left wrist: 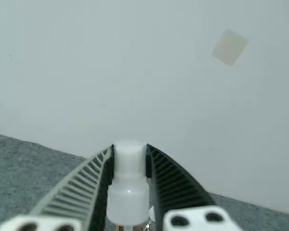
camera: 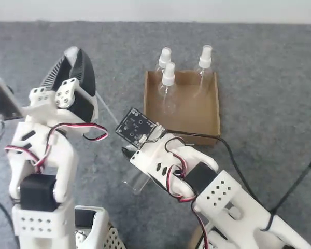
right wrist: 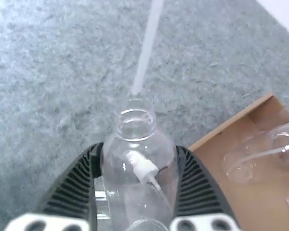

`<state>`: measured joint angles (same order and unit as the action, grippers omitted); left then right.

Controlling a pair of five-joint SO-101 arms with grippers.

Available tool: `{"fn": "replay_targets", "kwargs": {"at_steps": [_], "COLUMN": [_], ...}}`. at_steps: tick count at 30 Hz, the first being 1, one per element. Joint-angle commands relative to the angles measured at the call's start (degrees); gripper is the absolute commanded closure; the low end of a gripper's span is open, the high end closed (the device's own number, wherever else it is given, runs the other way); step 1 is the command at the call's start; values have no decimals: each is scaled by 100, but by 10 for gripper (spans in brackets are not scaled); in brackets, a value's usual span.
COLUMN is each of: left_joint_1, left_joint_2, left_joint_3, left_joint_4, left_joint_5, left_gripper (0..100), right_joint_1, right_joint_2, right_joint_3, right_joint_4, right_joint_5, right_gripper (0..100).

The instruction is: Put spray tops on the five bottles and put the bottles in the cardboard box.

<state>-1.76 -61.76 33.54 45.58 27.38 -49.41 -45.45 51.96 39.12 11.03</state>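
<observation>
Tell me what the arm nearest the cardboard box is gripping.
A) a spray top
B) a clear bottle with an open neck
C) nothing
B: the right gripper is shut on a clear bottle with a bare, open neck; the spray top sits in the left gripper.

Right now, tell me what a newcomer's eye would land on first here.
The right gripper clamps an open bottle just beside the box. The left gripper holds a spray top, and its tube slants down toward the open bottle's mouth. Three capped bottles already sit in the box.
</observation>
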Motion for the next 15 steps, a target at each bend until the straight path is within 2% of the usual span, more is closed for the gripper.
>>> {"fn": "replay_targets", "kwargs": {"at_steps": [1, 8, 15], "left_joint_1": [-9, 0, 44], "left_joint_2": [-105, -105, -105], "left_joint_3": [136, 602, 620], "left_joint_4": [-167, -642, -686], "left_joint_5": [53, 35, 53], "left_gripper": [990, 990, 990], "right_joint_1": [-4, -31, -31], "right_joint_2": [-251, -936, -1042], "right_joint_3": [-62, 114, 202], "right_joint_4": [-163, -127, 57], "right_joint_5": [-123, -132, -132], "right_gripper": [992, 992, 992]}}
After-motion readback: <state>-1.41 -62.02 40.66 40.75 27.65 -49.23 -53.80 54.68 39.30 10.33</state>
